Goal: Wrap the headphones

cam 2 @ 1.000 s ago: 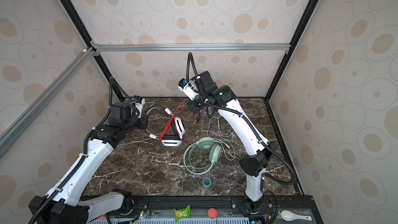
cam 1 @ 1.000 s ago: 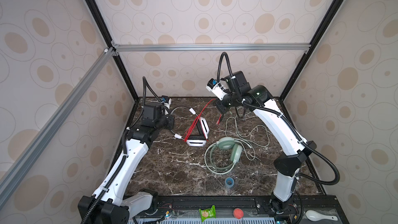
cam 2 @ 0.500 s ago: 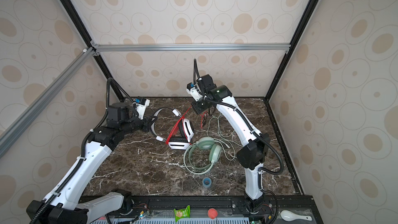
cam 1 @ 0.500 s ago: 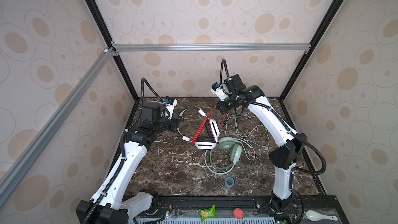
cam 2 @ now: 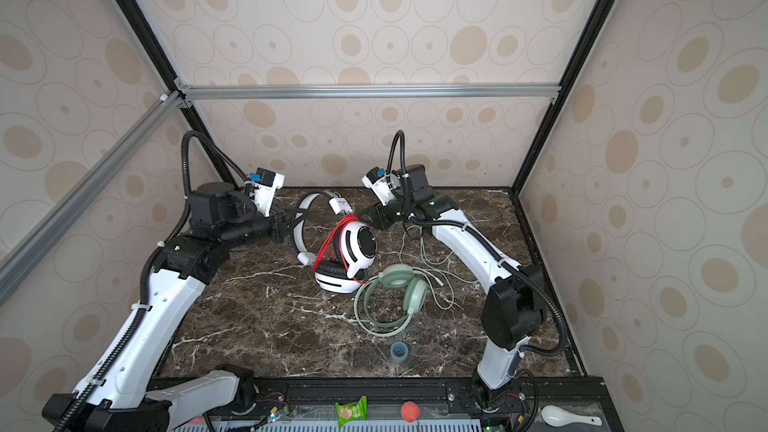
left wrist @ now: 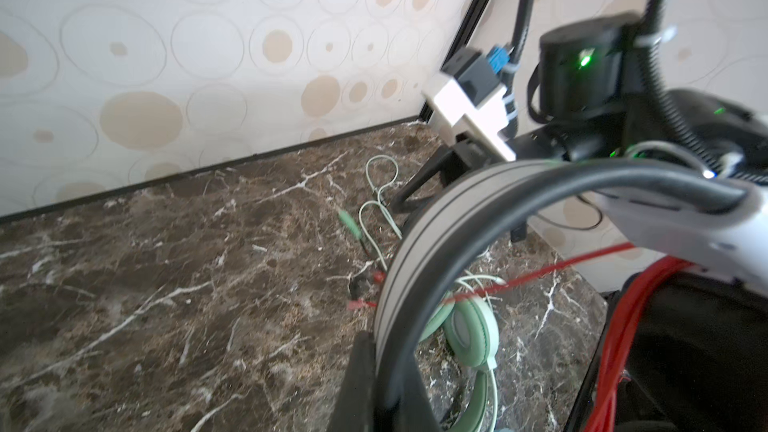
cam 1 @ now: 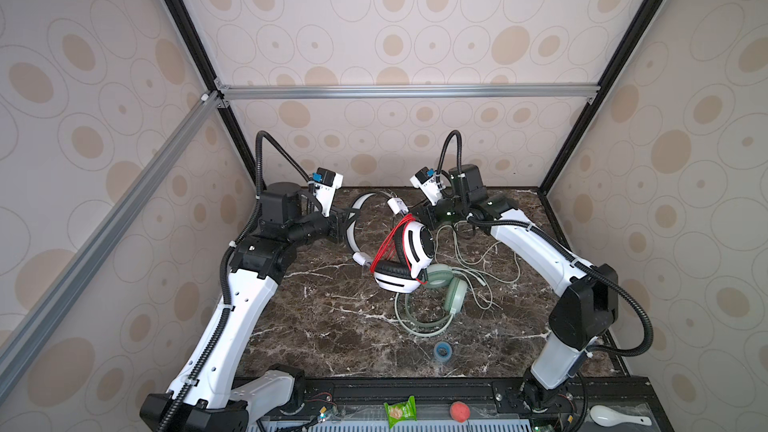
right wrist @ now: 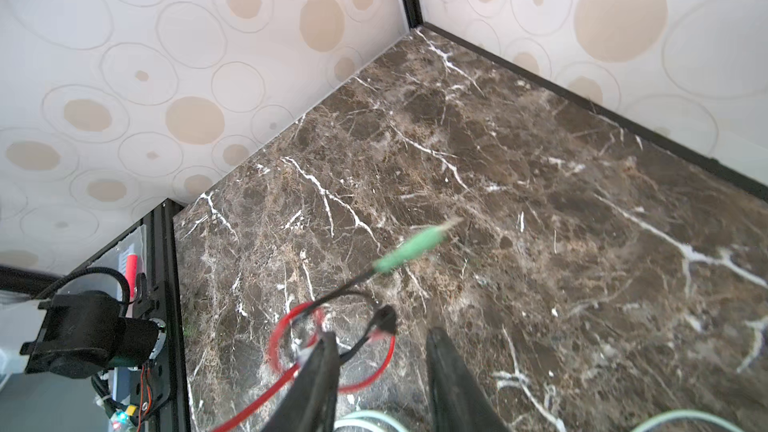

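Just left of centre over the marble tabletop (cam 1: 324, 317), the left gripper (cam 1: 348, 224) is clamped on the headband (cam 1: 354, 238) of the white-and-black headphones (cam 1: 415, 245). Its fingers show in front of the band in both top views. In the left wrist view the band fills the near field as a blurred, smooth grey-white arc with a dark inner strip.

The pair hangs left of centre. One glossy white cup with a round black face hangs tilted. The other cup, with a ribbed black cushion, hangs nearer, above the mint green headphones (cam 1: 455, 295). A thin red cable (cam 1: 384, 249) runs in several taut strands over the cups, but where it ends cannot be made out from above.

The mint green headphones lie flat at centre, matte, with oval cups and a thin hoop band. Their pale cable (cam 1: 492, 270) sprawls in loose loops toward the far right. A small blue tape roll (cam 1: 441, 350) sits near the front edge.

To the right, the right gripper (right wrist: 380, 338) is held high behind the tilted cup with its jaws apart. In the right wrist view a loop of red cable curls beside one finger (right wrist: 324, 367). Whether it touches the finger is unclear. A green plug (right wrist: 411, 245) on a dark lead is smeared by blur there. The bases of the fingers are cut off by the frame.
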